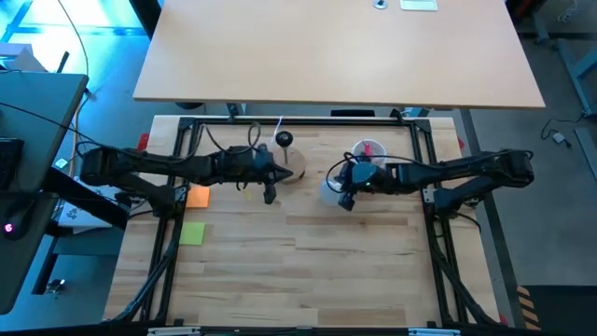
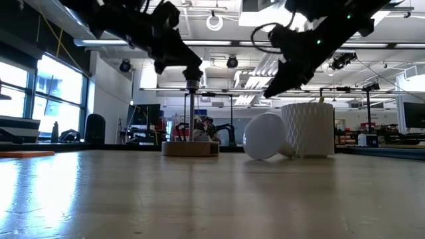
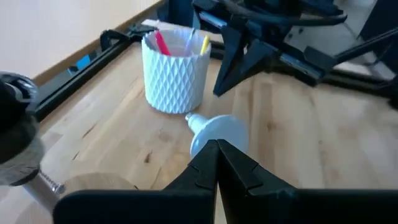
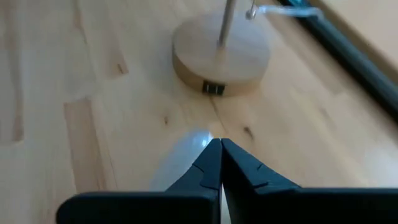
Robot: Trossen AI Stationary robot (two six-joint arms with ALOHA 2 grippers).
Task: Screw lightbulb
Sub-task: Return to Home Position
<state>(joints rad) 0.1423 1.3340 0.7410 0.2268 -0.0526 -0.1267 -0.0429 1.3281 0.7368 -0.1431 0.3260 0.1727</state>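
We see the lightbulb lying on its side on the table. From overhead it is at about 7 o'clock of the white cup, neck toward the cup. The wooden lamp base sits at the lightbulb's 10 o'clock. The left gripper hangs at the base's 8 o'clock and the right gripper at the lightbulb's 4 o'clock. Both have their fingers clenched on nothing.

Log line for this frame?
lightbulb: lying on table beside cup | lamp: no bulb | left gripper: jaws shut, empty | right gripper: jaws shut, empty
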